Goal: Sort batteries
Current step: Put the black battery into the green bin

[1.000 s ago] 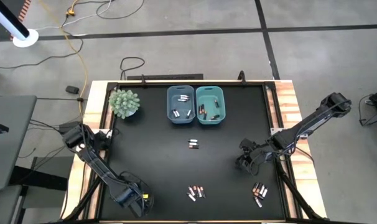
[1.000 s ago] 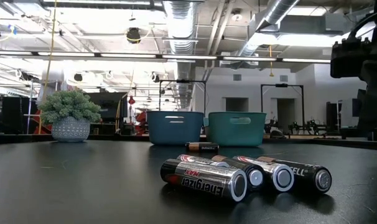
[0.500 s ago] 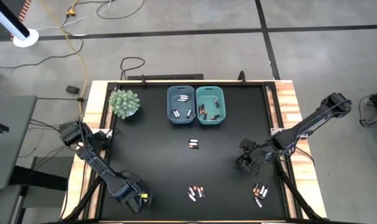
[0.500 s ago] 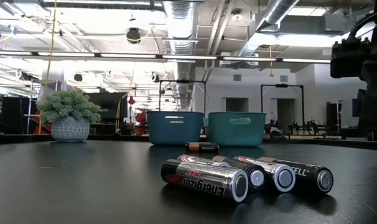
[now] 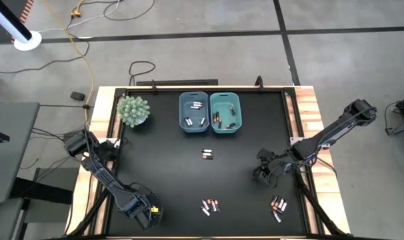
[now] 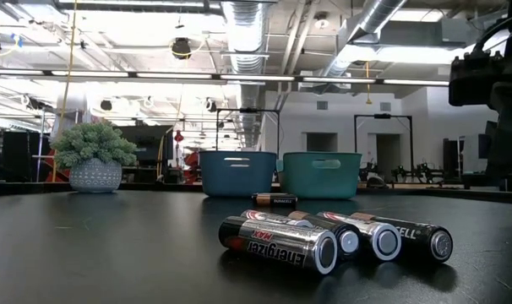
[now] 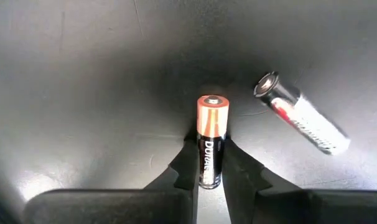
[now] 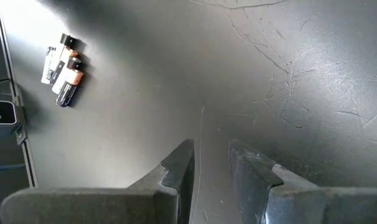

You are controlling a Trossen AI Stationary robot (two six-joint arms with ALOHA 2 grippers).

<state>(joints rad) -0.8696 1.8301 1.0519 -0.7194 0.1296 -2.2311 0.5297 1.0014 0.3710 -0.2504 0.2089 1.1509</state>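
Note:
Near the table's near left corner, my left gripper points down, shut on a dark battery with a copper end. A silvery-white battery lies loose on the table beside it. Other batteries lie in small groups at the middle, near middle and near right. In the low view the near-middle group shows close up. My right gripper waits right of centre, open, with nothing between its fingers. My left gripper pinches the battery's dark body between its two fingers, at the half away from the copper end. The fingers come from above, pointing down, one on each long side. The battery lies flat on the table, its copper end sticking out past the fingertips.
A blue bin and a teal bin stand side by side at the far middle, each with a few batteries inside. A small potted plant stands at the far left. The table's raised rim runs around the black top.
My left gripper has sunk a little toward the table at the near left corner, then kept still. The right arm and the batteries in view have not moved.

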